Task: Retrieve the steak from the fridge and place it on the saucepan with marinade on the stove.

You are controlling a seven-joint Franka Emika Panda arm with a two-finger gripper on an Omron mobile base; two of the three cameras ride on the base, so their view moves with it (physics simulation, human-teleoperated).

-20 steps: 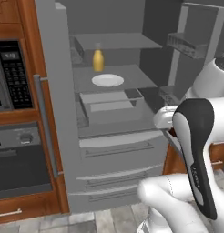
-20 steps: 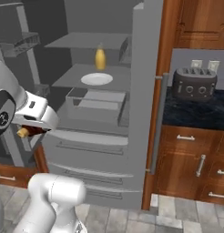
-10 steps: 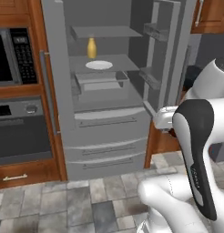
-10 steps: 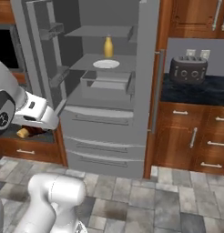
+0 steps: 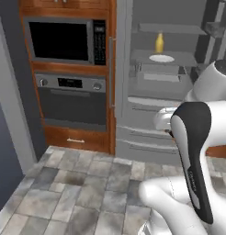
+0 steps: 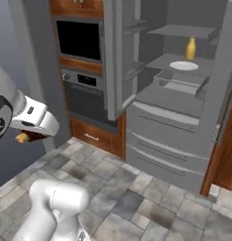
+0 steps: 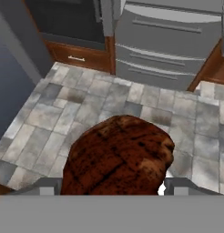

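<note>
Gripping the steak (image 7: 117,157), the gripper (image 7: 114,185) hangs above open tiled floor (image 7: 132,100).

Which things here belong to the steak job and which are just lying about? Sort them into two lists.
Job:
- dark brown lumpy steak, sitting between the gripper fingers
- tall grey French-door fridge, doors open

Lying about:
- yellow-orange bottle on a fridge shelf
- white round plate below it
- black-fronted wall oven
- black microwave above the oven
</note>
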